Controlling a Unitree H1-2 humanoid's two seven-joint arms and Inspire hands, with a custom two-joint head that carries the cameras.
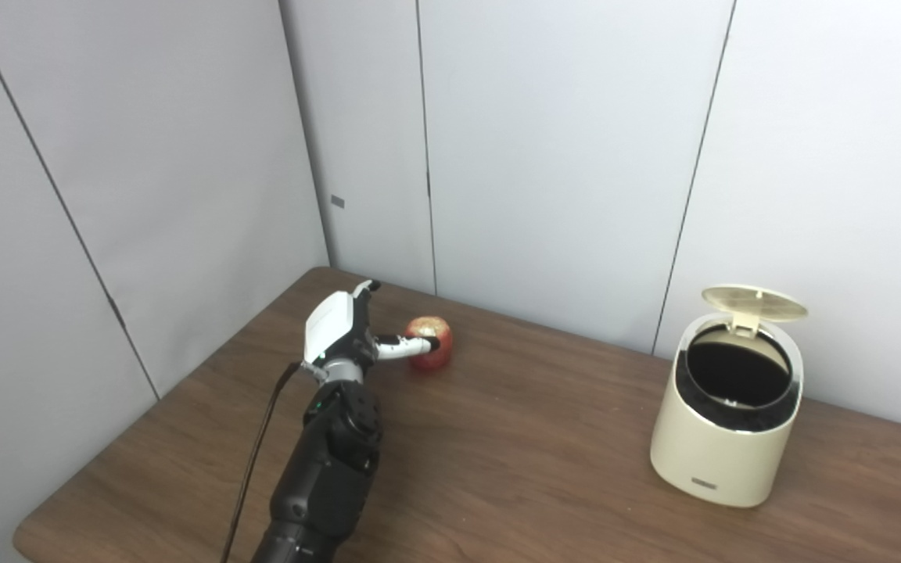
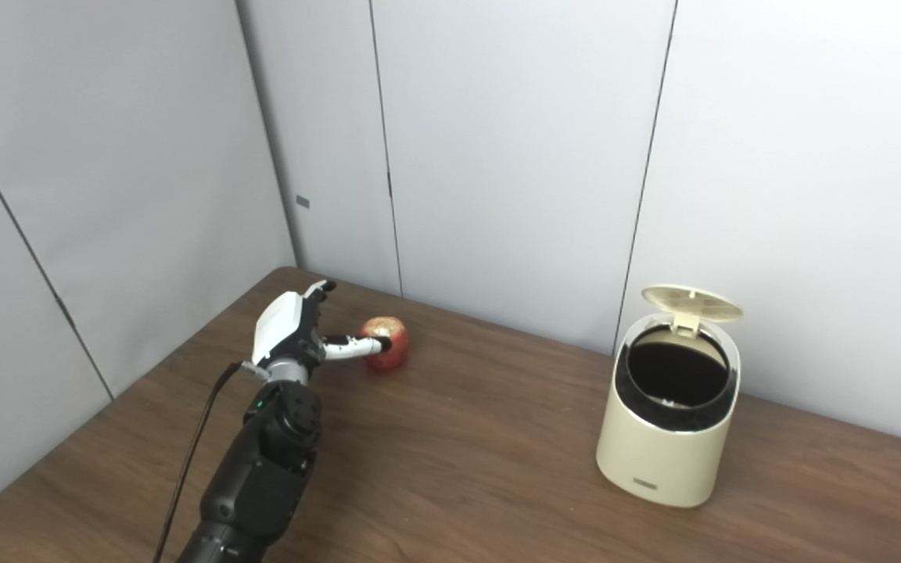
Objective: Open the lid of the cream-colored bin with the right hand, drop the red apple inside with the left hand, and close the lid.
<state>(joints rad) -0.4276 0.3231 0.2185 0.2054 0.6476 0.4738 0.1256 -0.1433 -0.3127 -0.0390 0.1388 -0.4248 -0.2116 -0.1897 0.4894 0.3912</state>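
The apple (image 1: 432,341) sits left of centre in the frame on the table (image 1: 529,453), the bin (image 1: 728,407) at right with its lid (image 1: 754,303) up. I should wrap fully before lifting. My left hand (image 1: 349,332) reaches in, fingers apart, one fingertip touching the apple. The right hand is almost out of view.
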